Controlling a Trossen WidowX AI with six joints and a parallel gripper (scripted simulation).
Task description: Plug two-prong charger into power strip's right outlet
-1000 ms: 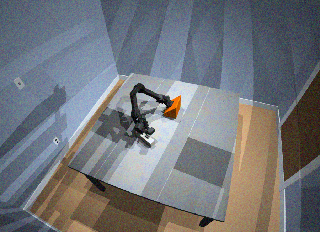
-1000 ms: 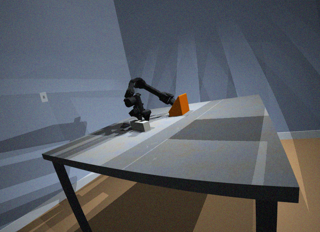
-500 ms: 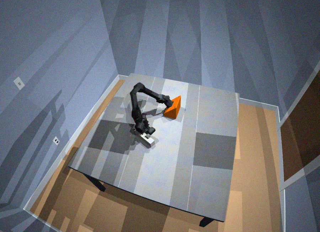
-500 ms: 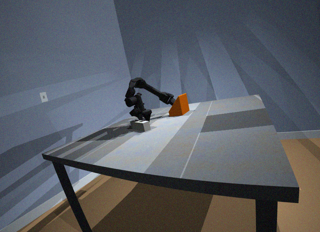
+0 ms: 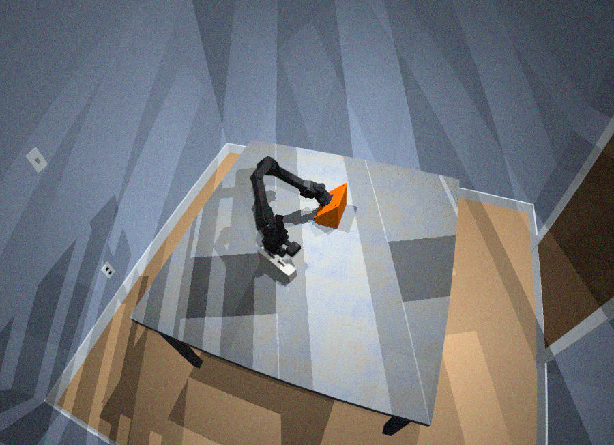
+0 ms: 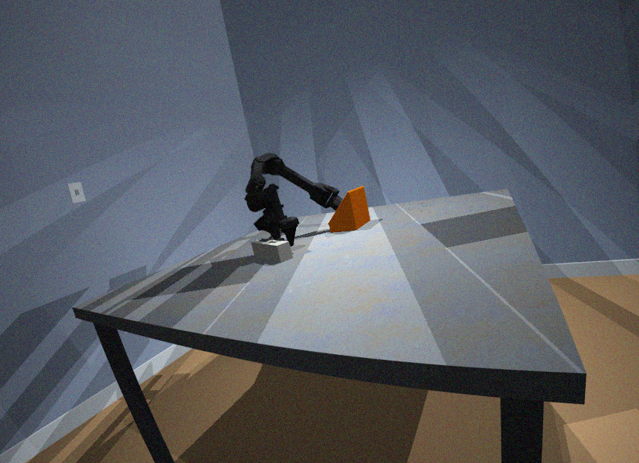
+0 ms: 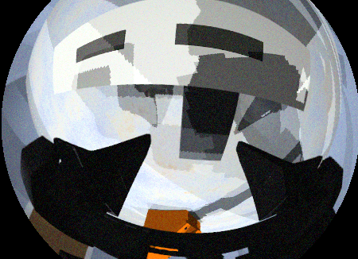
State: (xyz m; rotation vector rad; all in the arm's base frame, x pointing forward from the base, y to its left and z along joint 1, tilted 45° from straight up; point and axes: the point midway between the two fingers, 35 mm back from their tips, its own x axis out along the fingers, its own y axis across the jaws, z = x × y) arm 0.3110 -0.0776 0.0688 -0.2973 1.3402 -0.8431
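Note:
The white power strip (image 5: 288, 270) (image 6: 269, 252) (image 7: 157, 22) lies on the table; the wrist view shows two dark slots in its top. A dark block (image 7: 204, 117), which looks like the charger, shows in the wrist view just on the arm-base side of the strip, its upper end meeting the strip's edge. Its prongs cannot be made out, and the top and exterior views do not show it clearly. My gripper (image 5: 284, 254) (image 6: 283, 239) (image 7: 195, 141) is open and empty, low over the base side of the strip. In the wrist view the fingertips appear either side of the dark block, without visible contact.
The orange wedge mount (image 5: 331, 211) (image 6: 352, 212) (image 7: 167, 220) carries the arm's base, behind the strip in the exterior view. The table (image 5: 342, 331) (image 6: 351, 303) has black legs. Wall plates (image 5: 36, 160) (image 5: 107, 269) (image 6: 76, 192) are away from the table. Hard shadows cross the strip.

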